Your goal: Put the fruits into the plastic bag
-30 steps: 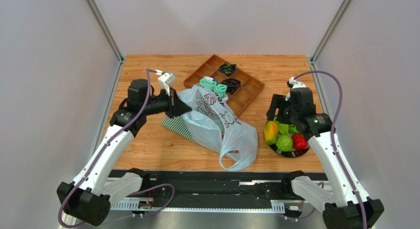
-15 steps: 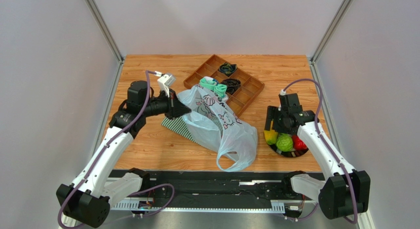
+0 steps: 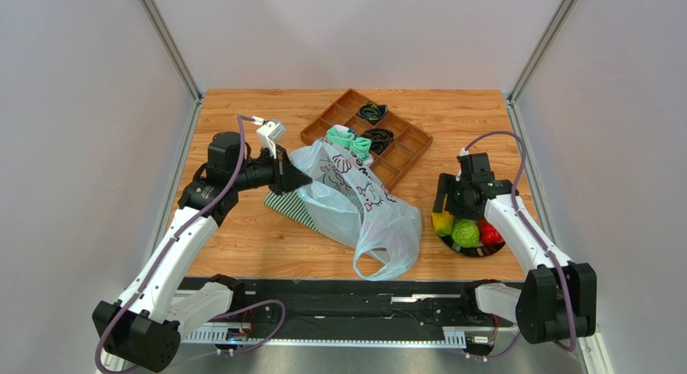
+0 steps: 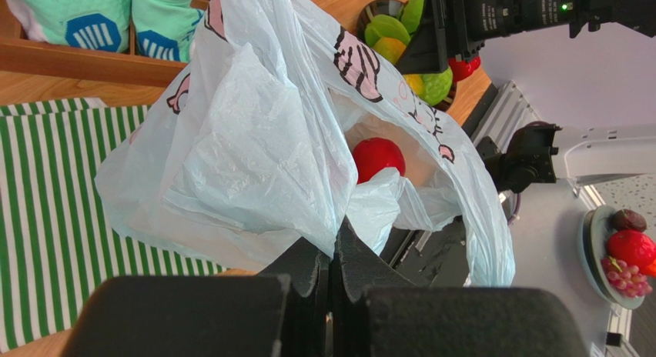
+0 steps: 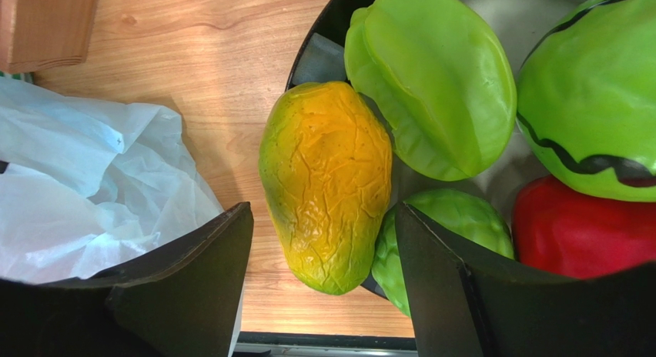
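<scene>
The pale-blue plastic bag point(image 3: 359, 205) lies mid-table, its mouth held up by my left gripper point(image 3: 302, 179), which is shut on the bag's edge point(image 4: 336, 234). One red fruit point(image 4: 379, 155) shows inside the bag. The other fruits sit on a black plate point(image 3: 476, 251): a yellow-orange mango point(image 5: 327, 180), a smooth green one point(image 5: 431, 80), a striped green one point(image 5: 600, 95), a bumpy green one point(image 5: 454, 226) and a red one point(image 5: 585, 226). My right gripper point(image 5: 323, 211) is open, low over the plate, one finger on each side of the mango's near end.
A wooden compartment tray point(image 3: 403, 160) at the back holds teal socks point(image 3: 349, 140) and dark cables. A green-and-white striped cloth point(image 3: 286, 206) lies under the bag's left side. The plate sits near the table's front right edge.
My right arm has swung in and come down over the plate, bringing its open fingers round the mango. The left arm and the bag have not moved.
</scene>
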You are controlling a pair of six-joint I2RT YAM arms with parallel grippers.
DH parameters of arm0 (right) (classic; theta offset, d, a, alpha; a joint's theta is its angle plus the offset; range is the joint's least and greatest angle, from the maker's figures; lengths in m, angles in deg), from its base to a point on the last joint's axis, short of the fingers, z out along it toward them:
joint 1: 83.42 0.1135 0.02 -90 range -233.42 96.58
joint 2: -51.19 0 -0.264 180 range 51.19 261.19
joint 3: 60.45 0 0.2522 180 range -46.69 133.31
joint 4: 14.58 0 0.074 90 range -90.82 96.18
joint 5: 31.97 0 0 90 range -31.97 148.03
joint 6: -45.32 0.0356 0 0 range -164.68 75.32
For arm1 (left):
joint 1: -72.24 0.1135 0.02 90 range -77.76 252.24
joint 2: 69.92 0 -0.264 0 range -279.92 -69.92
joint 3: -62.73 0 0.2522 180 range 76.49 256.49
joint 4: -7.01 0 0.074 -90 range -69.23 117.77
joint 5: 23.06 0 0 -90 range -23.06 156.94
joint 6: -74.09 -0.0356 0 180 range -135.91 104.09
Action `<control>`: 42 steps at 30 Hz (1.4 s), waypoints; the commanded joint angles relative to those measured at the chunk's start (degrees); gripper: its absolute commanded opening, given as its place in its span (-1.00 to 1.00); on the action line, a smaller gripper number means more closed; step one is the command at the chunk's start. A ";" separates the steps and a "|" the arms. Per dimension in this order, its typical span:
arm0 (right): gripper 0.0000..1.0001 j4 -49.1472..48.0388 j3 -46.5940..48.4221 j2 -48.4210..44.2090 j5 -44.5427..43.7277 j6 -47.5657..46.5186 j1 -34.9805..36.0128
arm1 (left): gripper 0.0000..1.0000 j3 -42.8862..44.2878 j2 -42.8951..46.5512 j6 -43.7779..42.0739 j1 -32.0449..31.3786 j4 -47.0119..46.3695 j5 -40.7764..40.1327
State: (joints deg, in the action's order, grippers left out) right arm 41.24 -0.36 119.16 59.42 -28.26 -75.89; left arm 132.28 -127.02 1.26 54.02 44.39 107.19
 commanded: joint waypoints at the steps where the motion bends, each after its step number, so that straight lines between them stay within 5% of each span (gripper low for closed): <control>1: 0.42 -2.51 0.26 1.64 -0.68 -0.87 -0.15 | -1.00 -0.07 0.59 -1.09 0.46 -0.94 0.88; 10: 0.40 -4.18 -0.88 3.66 -0.25 -0.96 -0.23 | -1.00 -0.24 0.41 -1.00 0.46 -1.03 1.06; 23: -0.27 -2.96 0.08 1.39 2.04 -0.78 -0.23 | -1.00 -0.33 0.41 -0.82 0.46 -1.12 1.06; 33: -0.42 0.47 6.65 -7.66 12.75 1.41 0.29 | -1.00 -0.33 0.59 -0.73 0.46 -1.38 1.50; 39: -0.51 -6.78 12.64 -17.40 11.63 7.03 9.06 | -1.00 -0.42 0.68 -0.38 0.46 -1.73 2.02; 42: -0.55 -16.09 13.35 -19.36 6.45 8.62 24.13 | -1.00 -0.42 0.59 -0.29 0.55 -1.91 2.29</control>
State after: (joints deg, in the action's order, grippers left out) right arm 38.31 10.00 103.09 69.01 -23.51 -65.57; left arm 132.24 -127.02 1.32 54.29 44.23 107.96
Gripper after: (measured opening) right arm 0.581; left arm 0.007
